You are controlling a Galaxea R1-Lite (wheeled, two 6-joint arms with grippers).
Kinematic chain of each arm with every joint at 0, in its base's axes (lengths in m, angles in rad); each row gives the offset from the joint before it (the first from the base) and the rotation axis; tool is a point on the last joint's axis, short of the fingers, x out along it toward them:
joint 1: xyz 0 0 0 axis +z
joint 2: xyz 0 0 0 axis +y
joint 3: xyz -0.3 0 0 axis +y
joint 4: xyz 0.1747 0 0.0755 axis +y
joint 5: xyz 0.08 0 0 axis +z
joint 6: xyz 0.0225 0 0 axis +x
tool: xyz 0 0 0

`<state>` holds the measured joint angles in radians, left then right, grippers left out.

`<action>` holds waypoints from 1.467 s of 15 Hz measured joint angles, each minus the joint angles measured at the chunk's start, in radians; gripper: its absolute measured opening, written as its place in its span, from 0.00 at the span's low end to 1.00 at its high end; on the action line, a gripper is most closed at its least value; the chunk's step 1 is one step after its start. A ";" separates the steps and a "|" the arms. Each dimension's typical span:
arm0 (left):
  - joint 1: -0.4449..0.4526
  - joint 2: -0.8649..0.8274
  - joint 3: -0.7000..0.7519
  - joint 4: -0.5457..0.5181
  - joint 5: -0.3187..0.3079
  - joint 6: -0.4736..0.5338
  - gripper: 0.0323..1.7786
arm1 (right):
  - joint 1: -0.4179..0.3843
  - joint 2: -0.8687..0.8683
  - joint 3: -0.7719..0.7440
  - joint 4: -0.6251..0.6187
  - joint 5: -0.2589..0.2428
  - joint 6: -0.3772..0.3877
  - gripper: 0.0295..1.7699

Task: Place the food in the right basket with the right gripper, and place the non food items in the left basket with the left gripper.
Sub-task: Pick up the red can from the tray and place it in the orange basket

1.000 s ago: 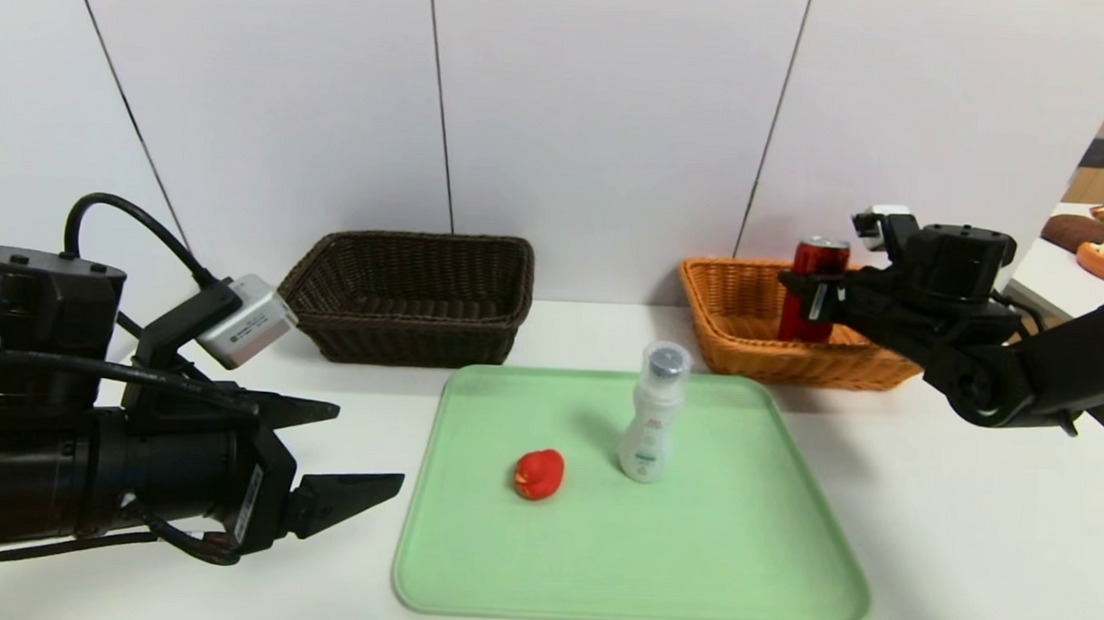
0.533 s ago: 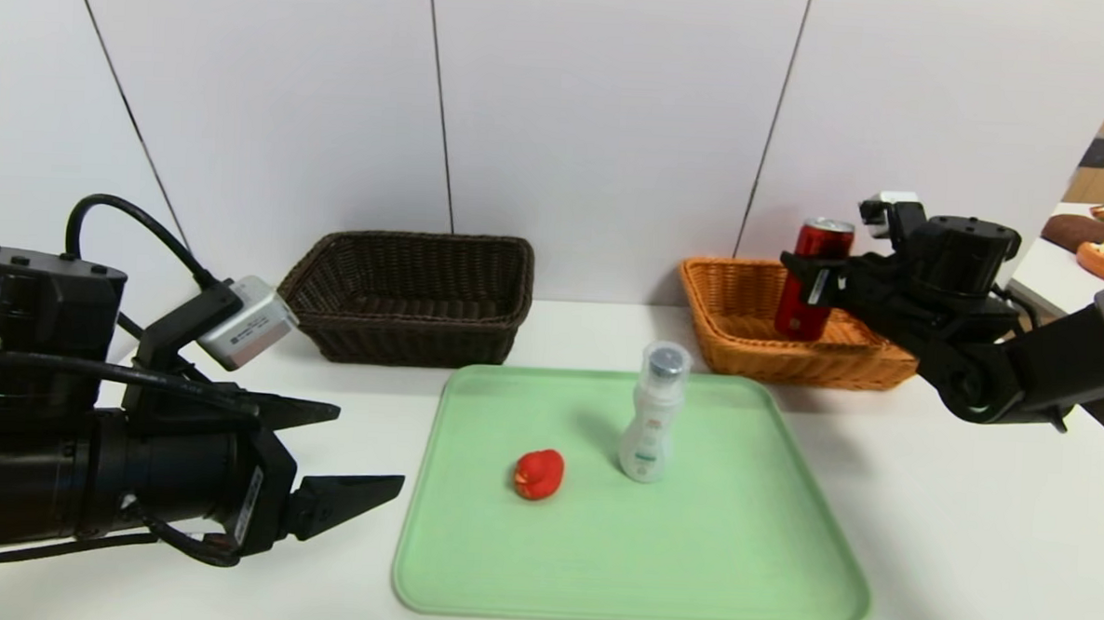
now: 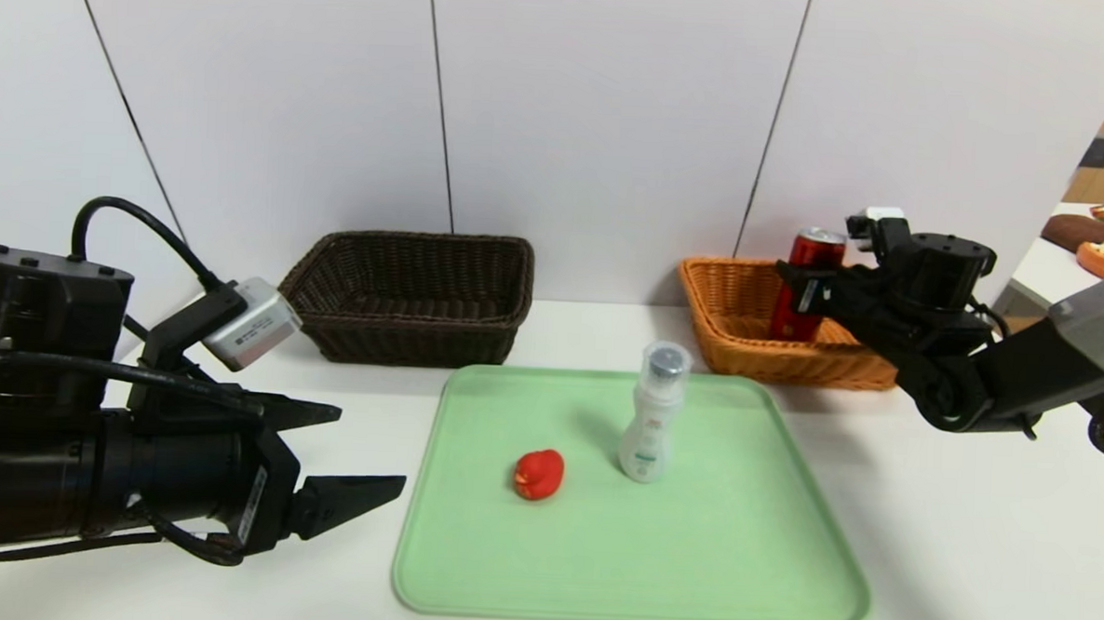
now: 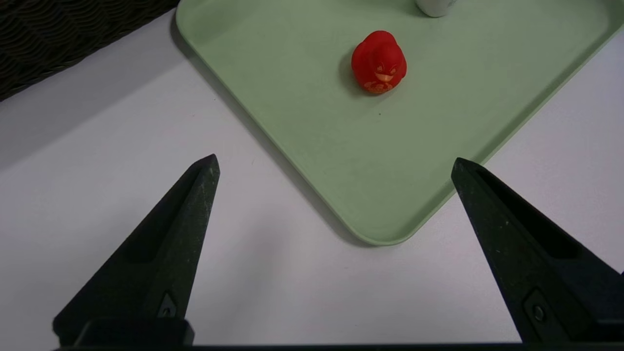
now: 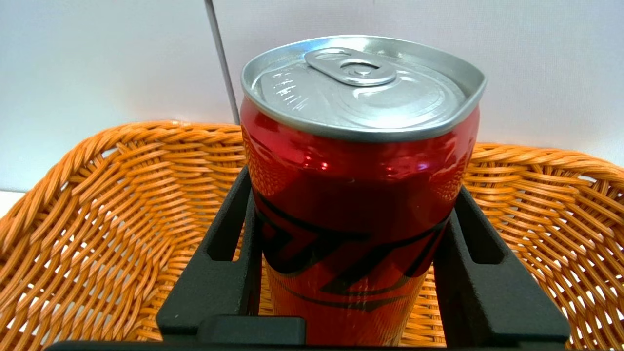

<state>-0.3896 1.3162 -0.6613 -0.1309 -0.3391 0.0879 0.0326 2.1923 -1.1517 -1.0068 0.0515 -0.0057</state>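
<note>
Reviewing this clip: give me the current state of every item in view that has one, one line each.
Red can: upright, clamped in the right hand, held over the orange basket.
Left hand: open, empty, hovering beside the green tray.
White bottle: upright on the tray, capped.
Red duck: upright on the tray.
Dark basket: empty as far as visible.
</note>
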 joint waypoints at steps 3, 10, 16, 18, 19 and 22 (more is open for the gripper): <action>0.000 0.004 -0.002 -0.002 0.000 -0.001 0.95 | 0.000 -0.007 0.033 -0.003 0.010 -0.003 0.52; 0.000 0.020 0.002 -0.034 -0.001 -0.001 0.95 | 0.000 -0.029 0.054 0.005 0.011 -0.012 0.52; 0.000 0.026 0.000 -0.034 -0.001 0.001 0.95 | 0.001 -0.033 0.055 -0.001 0.011 -0.018 0.52; 0.000 0.026 0.000 -0.034 -0.001 0.000 0.95 | 0.001 -0.040 0.061 0.005 0.012 -0.019 0.56; 0.000 0.026 0.000 -0.034 -0.001 0.001 0.95 | 0.001 -0.042 0.062 0.000 0.012 -0.019 0.61; 0.000 0.027 0.000 -0.034 -0.001 0.000 0.95 | 0.001 -0.046 0.065 -0.002 0.012 -0.018 0.73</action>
<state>-0.3896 1.3430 -0.6613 -0.1645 -0.3400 0.0883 0.0332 2.1462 -1.0866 -1.0087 0.0638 -0.0238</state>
